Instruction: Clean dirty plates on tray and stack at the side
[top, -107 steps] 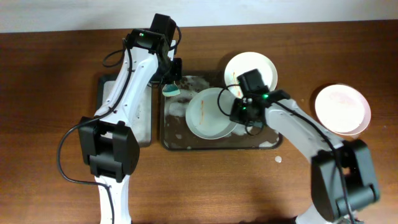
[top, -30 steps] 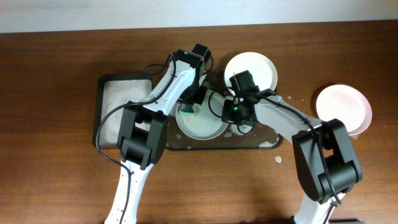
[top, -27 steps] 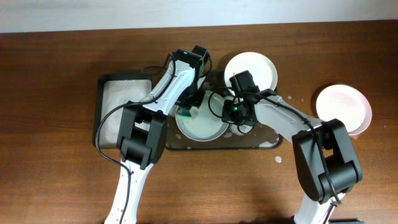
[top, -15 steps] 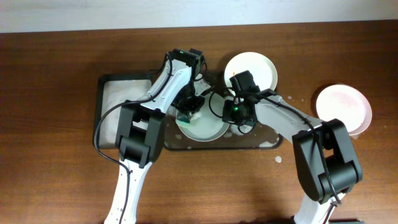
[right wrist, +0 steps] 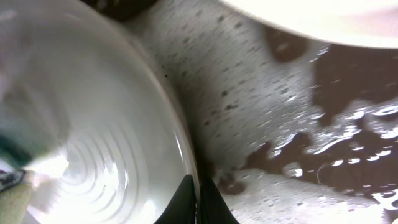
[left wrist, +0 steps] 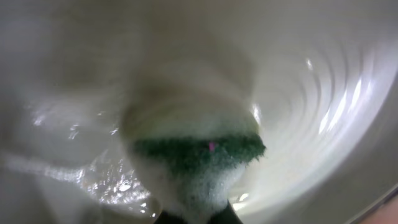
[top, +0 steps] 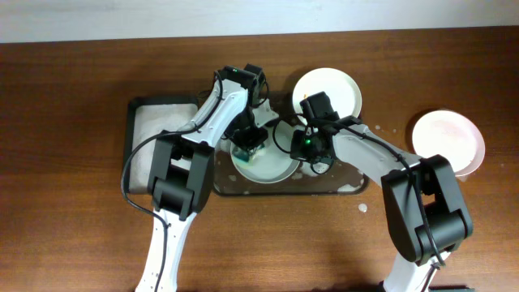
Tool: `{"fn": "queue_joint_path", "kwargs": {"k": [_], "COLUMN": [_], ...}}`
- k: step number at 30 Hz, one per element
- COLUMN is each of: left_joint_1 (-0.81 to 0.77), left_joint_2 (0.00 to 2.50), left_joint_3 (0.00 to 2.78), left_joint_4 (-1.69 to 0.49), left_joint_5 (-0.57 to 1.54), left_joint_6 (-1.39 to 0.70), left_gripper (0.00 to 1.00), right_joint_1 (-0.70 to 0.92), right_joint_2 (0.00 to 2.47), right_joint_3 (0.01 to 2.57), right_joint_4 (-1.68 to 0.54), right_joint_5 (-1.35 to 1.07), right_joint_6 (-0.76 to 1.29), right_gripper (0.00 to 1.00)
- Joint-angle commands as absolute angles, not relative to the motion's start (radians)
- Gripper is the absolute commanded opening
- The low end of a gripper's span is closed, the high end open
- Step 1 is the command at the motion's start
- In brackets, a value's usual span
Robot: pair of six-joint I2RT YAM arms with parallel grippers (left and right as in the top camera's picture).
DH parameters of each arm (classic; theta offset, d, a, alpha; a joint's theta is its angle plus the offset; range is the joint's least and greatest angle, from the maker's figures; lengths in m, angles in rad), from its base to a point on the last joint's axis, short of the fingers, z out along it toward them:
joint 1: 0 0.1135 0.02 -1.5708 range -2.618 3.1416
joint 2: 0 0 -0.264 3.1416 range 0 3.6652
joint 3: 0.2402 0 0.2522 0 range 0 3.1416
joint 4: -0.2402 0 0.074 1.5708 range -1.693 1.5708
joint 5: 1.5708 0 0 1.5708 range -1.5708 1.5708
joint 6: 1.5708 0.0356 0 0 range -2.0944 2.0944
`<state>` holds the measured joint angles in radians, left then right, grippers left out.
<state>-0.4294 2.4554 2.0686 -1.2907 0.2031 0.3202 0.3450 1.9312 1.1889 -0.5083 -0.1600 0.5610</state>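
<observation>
A white plate (top: 272, 166) lies in the dark foamy tray (top: 334, 188). My left gripper (top: 248, 143) is shut on a green sponge (top: 243, 152) and presses it onto the plate's left part. In the left wrist view the sponge (left wrist: 199, 152) sits flat on the wet, ringed plate (left wrist: 323, 93). My right gripper (top: 302, 154) is shut on this plate's right rim, one finger inside and one outside (right wrist: 198, 202). A second plate (top: 327, 91) rests at the tray's back right. A third plate (top: 448, 142) lies on the table to the far right.
A narrower dark tray (top: 158, 146) covered with white foam stands left of the big tray. Foam and dark wet patches cover the big tray's floor (right wrist: 280, 93). A small white blob (top: 363, 208) lies on the wooden table in front of the tray.
The left arm came from the tray's back left corner onto the plate with the sponge and now shifts it slightly over the plate. The right gripper keeps its hold on the rim.
</observation>
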Motion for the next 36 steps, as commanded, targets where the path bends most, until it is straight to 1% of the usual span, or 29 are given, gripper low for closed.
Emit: {"fn": "queue_joint_path", "kwargs": {"k": [1,5,14,19,21,25,27,30,33,36], "left_joint_1": [-0.436,-0.436,-0.436,-0.439,-0.443,-0.457,-0.469,-0.494,-0.516,-0.529], "left_joint_2": [2.525,2.525,2.524,2.516,2.504,2.476,2.471,2.471,2.471,2.471], "left_joint_3": [1.989,1.938,1.933,1.934,1.934,1.934,1.934,1.934,1.934,1.934], "left_joint_4": [-1.118,-1.028,-0.999,-1.053,-1.087,-1.156,-1.214,-1.27,-1.266,-1.265], "left_joint_5": [0.154,0.002,-0.308,-0.45,-0.477,-0.495,-0.486,-0.401,-0.257,-0.165], "left_joint_6": [-0.024,-0.248,-0.541,-0.675,-0.708,-0.71,-0.676,-0.519,-0.327,-0.233], "left_gripper": [0.01,0.01,0.01,0.01,0.01,0.01,0.01,0.01,0.01,0.01], "right_joint_1": [0.346,0.346,0.346,0.346,0.346,0.346,0.346,0.346,0.346,0.346], "right_joint_2": [1.937,1.937,1.937,1.937,1.937,1.937,1.937,1.937,1.937,1.937], "right_joint_3": [1.199,1.199,1.194,1.194,1.194,1.194,1.194,1.194,1.194,1.194], "right_joint_4": [-0.516,-0.521,-0.515,-0.516,-0.516,-0.515,-0.516,-0.513,-0.508,-0.508], "right_joint_5": [-0.149,-0.135,-0.135,-0.135,-0.135,-0.135,-0.136,-0.144,-0.147,-0.148], "right_joint_6": [0.558,0.557,0.557,0.554,0.554,0.554,0.554,0.554,0.554,0.554], "right_gripper": [0.04,0.04,0.04,0.04,0.04,0.04,0.04,0.04,0.04,0.04]}}
